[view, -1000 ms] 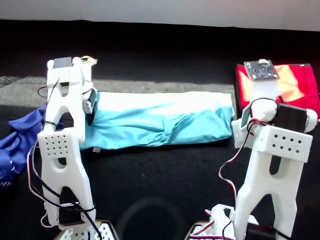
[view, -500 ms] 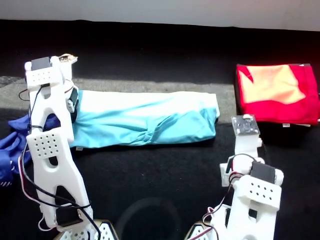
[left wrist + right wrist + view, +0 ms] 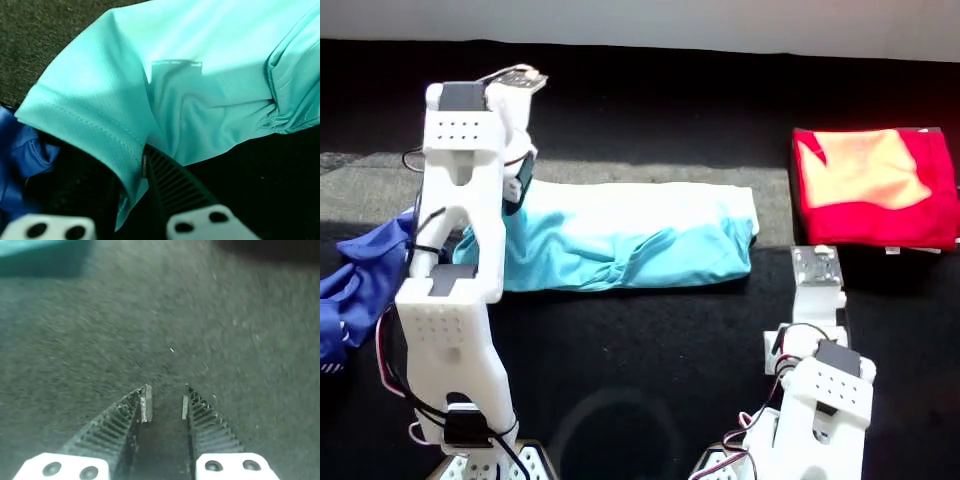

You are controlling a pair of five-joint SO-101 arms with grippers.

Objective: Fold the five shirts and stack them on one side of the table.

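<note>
The turquoise shirt (image 3: 630, 235) lies across the middle of the table (image 3: 650, 340) as a long band, already doubled lengthwise, with its right end flat and its left end raised off the surface. The left gripper (image 3: 135, 187) is clamped on that left end: the stitched hem runs down between its jaws and the cloth drapes over one of them. The right gripper (image 3: 165, 402) hangs low over bare black table nearer the robot, its jaws a narrow gap apart with nothing between them, well clear of the turquoise shirt.

A folded red shirt (image 3: 875, 185) sits at the far right, apart from the turquoise one. A crumpled blue shirt (image 3: 355, 285) lies at the left edge, just beside the lifted end.

The step in hand looks like the crosswise fold. The next move probably calls for carrying the held end rightward over the band and laying it on the right end, hem square, before letting go. The far corner of the hem may sag, since one claw holds it.
</note>
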